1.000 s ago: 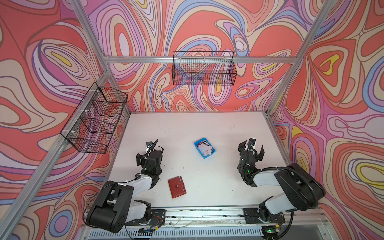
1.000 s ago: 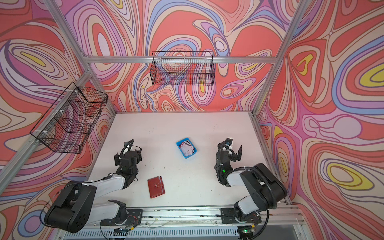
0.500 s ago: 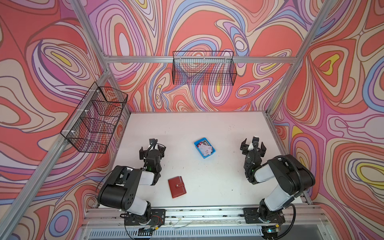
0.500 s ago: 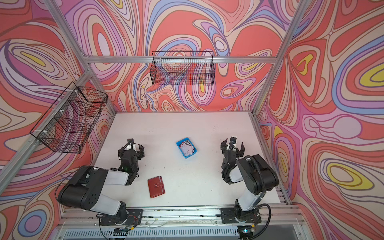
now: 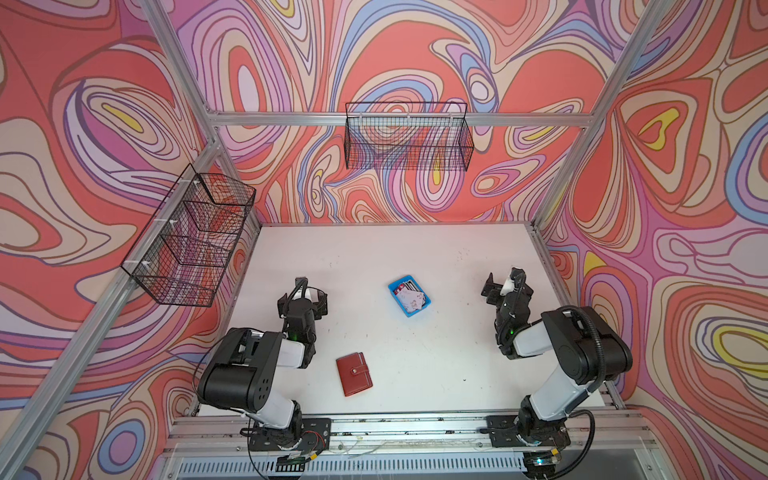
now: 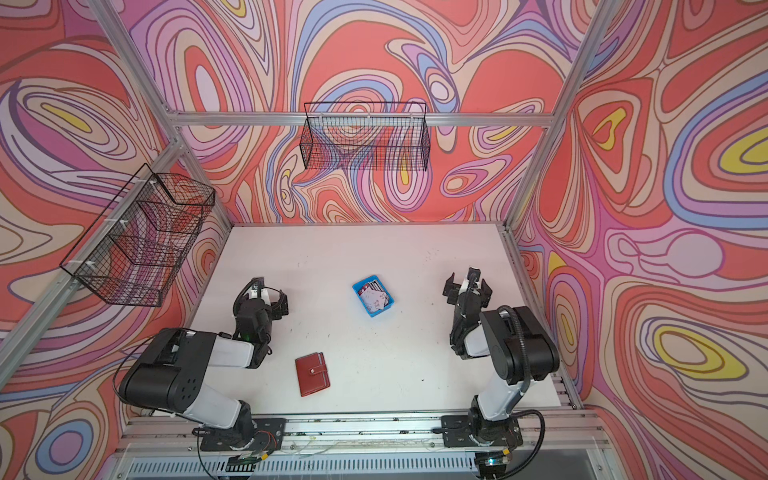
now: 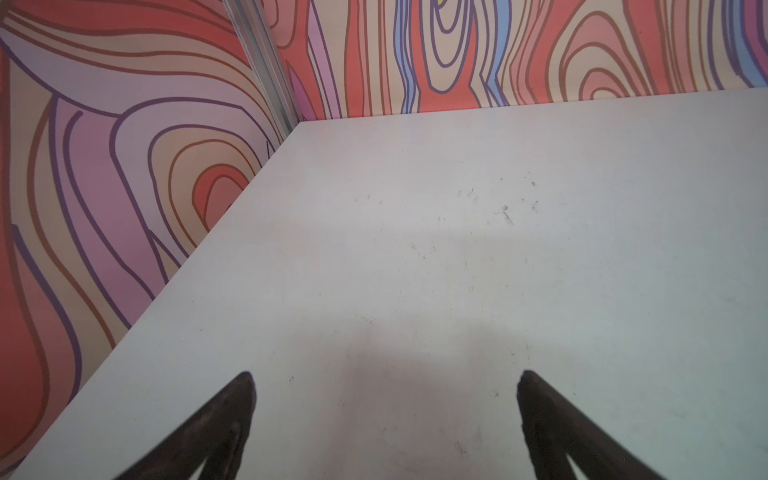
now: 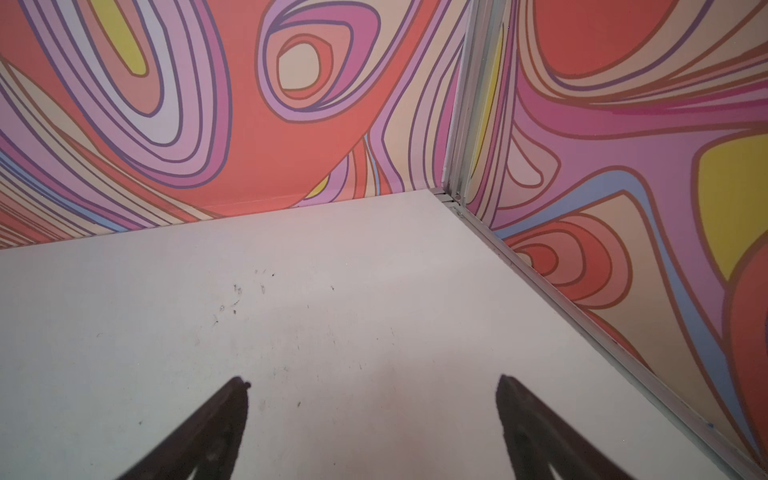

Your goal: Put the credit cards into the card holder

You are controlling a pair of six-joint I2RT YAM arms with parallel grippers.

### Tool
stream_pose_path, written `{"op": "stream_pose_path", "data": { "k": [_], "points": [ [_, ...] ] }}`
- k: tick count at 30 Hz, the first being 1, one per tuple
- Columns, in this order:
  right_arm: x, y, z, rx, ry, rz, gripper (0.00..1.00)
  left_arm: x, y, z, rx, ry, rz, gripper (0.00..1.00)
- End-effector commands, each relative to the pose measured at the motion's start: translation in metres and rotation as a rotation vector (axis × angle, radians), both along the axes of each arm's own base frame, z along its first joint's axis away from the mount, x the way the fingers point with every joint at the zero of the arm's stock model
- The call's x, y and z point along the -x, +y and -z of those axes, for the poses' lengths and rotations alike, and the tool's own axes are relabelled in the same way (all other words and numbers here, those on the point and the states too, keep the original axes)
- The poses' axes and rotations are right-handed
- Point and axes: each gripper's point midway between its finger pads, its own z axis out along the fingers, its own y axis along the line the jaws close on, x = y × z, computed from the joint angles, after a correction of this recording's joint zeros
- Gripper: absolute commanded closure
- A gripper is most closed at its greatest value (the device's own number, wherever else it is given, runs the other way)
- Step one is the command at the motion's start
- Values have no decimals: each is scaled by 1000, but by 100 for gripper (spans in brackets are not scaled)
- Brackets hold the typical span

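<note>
One card holder (image 5: 354, 374) lies near one tray (image 5: 411, 313) of credit cards (image 5: 411, 296).

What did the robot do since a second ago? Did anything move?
The left arm and right arm folded up, elbows rising, and the left gripper and right gripper edged slightly forward. Both stayed open, holding nothing. The card holder, the credit cards and their blue tray have not moved.

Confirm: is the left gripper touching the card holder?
Apart. In both top views bare table separates the left gripper from the closed card holder; the left wrist view shows only table between its open fingers.
</note>
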Motion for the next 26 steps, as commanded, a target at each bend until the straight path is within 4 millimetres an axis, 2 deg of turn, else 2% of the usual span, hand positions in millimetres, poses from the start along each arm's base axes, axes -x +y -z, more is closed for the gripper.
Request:
{"op": "stream_pose_path", "data": {
  "k": [1, 26],
  "points": [
    [-1, 1, 7, -3, 26, -12, 2, -7, -1, -7, 21, -11, 7, 0],
    [-1, 1, 7, -1, 24, -10, 2, -11, -2, -7, 15, -10, 12, 0]
  ]
}}
